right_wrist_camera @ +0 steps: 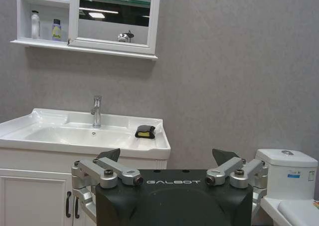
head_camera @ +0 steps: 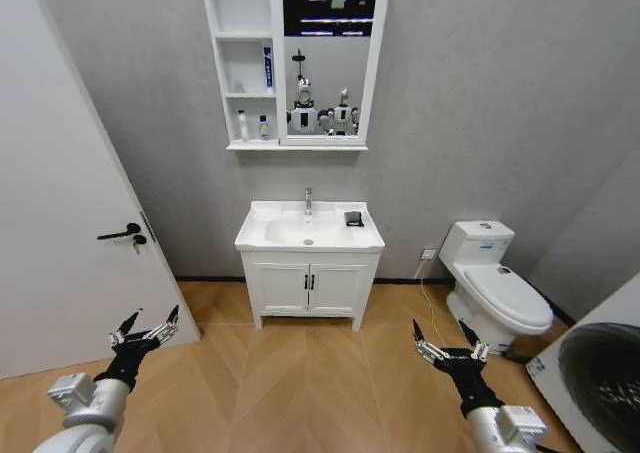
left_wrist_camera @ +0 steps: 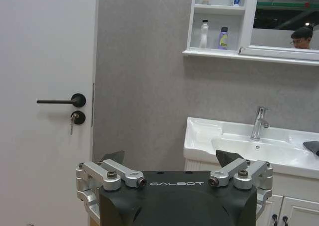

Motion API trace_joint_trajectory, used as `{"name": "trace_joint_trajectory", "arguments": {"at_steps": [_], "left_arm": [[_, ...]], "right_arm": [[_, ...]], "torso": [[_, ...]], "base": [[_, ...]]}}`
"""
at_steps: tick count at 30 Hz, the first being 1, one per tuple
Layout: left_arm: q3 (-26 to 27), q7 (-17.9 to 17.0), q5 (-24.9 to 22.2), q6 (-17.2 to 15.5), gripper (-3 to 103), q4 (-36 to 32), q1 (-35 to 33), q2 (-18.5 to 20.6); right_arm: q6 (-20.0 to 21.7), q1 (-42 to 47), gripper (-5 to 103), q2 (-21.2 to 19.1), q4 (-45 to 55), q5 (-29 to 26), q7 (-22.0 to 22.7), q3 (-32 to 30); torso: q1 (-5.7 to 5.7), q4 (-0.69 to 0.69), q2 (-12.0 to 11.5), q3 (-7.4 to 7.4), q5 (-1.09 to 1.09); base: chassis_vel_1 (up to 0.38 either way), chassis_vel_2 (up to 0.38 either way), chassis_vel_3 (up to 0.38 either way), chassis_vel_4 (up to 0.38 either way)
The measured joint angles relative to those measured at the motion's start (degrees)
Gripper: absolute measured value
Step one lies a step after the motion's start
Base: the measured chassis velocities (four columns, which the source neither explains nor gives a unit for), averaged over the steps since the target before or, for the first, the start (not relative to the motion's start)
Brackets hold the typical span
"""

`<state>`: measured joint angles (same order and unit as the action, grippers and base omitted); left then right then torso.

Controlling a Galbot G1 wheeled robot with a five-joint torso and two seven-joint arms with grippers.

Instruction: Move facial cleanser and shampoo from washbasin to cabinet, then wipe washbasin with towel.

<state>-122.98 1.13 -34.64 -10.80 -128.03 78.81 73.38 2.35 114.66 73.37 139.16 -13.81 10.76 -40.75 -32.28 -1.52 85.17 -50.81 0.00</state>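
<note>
Facing the washbasin (head_camera: 262,235) from well back on the wooden floor, we hold both arms low in front of us. Our left gripper (head_camera: 146,329) hangs with fingers spread wide and empty, and our right gripper (head_camera: 449,344) is likewise spread wide, gripping nothing. The towel (head_camera: 353,218) lies on the washbasin's rim, to the right of the tap (head_camera: 308,202). Above the washbasin hangs the cabinet (head_camera: 247,145), with two bottles (head_camera: 243,126) on its lowest shelf and a blue tube (head_camera: 267,69) on the shelf above.
</note>
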Motion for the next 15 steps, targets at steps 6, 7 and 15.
{"name": "trace_joint_trajectory", "arguments": {"at_steps": [6,7,15], "left_arm": [[0.0,0.0,0.0,0.0,100,0.0,0.0,0.0],[0.0,0.0,0.0,0.0,100,0.0,0.0,0.0],[0.0,0.0,0.0,0.0,100,0.0,0.0,0.0]], "right_arm": [[0.0,0.0,100,0.0,0.0,0.0,0.0,0.0],[0.0,0.0,100,0.0,0.0,0.0,0.0,0.0],[0.0,0.0,100,0.0,0.0,0.0,0.0,0.0]], "torso": [[-0.01,0.01,0.0,0.00,0.00],[-0.02,0.00,0.0,-0.01,0.00],[-0.02,0.01,0.0,0.00,-0.01]], "base": [[0.000,0.000,0.000,0.000],[0.000,0.000,0.000,0.000],[0.096,-0.086,-0.097,0.101]]}}
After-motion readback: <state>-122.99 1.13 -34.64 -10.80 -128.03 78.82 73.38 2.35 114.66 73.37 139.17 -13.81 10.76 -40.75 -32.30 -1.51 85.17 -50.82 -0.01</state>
